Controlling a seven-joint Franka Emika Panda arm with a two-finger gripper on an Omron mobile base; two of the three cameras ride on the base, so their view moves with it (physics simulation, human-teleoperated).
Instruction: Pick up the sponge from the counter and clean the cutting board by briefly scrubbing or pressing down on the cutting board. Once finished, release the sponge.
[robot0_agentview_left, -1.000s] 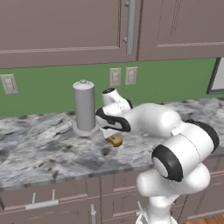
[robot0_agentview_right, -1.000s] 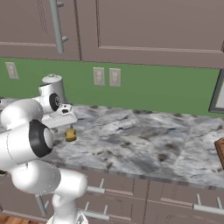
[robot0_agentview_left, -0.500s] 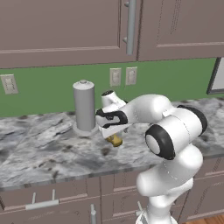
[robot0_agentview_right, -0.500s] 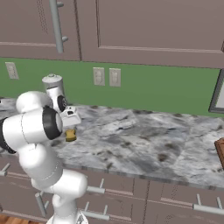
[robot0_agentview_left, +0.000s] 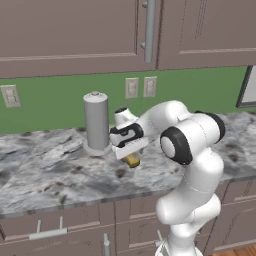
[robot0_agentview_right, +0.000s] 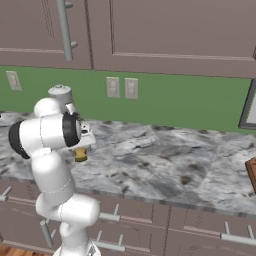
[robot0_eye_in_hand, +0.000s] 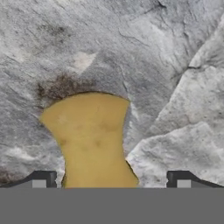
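Observation:
The yellow-orange sponge (robot0_eye_in_hand: 92, 140) lies on the marbled counter (robot0_agentview_left: 50, 170), just in front of a grey canister. My gripper (robot0_eye_in_hand: 112, 181) points down over it and is open. The sponge sits between the two fingertips (robot0_eye_in_hand: 43, 179), nearer the left one and apart from the right. In the base views the hand hangs right above the sponge (robot0_agentview_left: 131, 160) (robot0_agentview_right: 80, 155), and my gripper (robot0_agentview_left: 130, 152) (robot0_agentview_right: 80, 149) half hides it. A corner of the reddish-brown cutting board (robot0_agentview_right: 251, 172) shows at the far right edge of the counter (robot0_agentview_right: 165, 165).
A tall grey canister (robot0_agentview_left: 96, 122) (robot0_agentview_right: 60, 92) stands just behind the hand. The green wall carries outlets (robot0_agentview_left: 140, 87), with cabinets overhead. A long stretch of counter lies between the sponge and the cutting board.
The arm's elbow and upper links have swung in towards the hand and folded up. The hand has dropped slightly over the sponge, which has stayed in place.

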